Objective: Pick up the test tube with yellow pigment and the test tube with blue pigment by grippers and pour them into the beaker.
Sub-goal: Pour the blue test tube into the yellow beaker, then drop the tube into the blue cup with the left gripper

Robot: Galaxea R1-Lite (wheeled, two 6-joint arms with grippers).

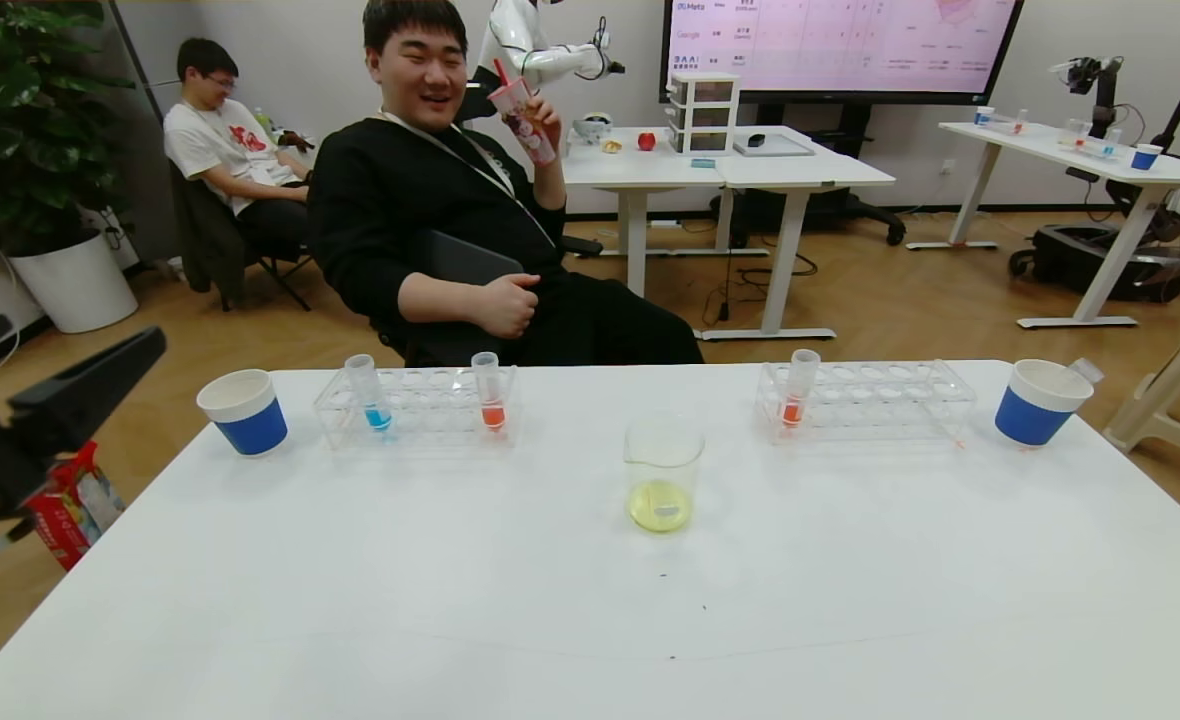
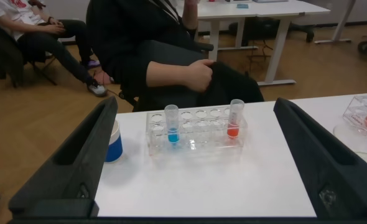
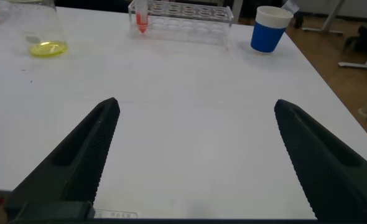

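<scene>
The beaker (image 1: 662, 470) stands mid-table with yellow liquid in its bottom; it also shows in the right wrist view (image 3: 41, 31). The blue test tube (image 1: 369, 393) stands upright in the left clear rack (image 1: 415, 408), also in the left wrist view (image 2: 171, 124). No tube with yellow liquid is in view. My left gripper (image 1: 75, 345) is open and empty off the table's left edge, facing the left rack (image 2: 196, 106). My right gripper (image 3: 197, 104) is open and empty low over bare table near the front right; it is out of the head view.
An orange-red tube (image 1: 490, 392) stands in the left rack, another (image 1: 798, 388) in the right rack (image 1: 870, 400). Blue-and-white cups stand at far left (image 1: 243, 411) and far right (image 1: 1040, 402), the right one with a clear tube tip sticking out. A seated man (image 1: 450, 200) is behind the table.
</scene>
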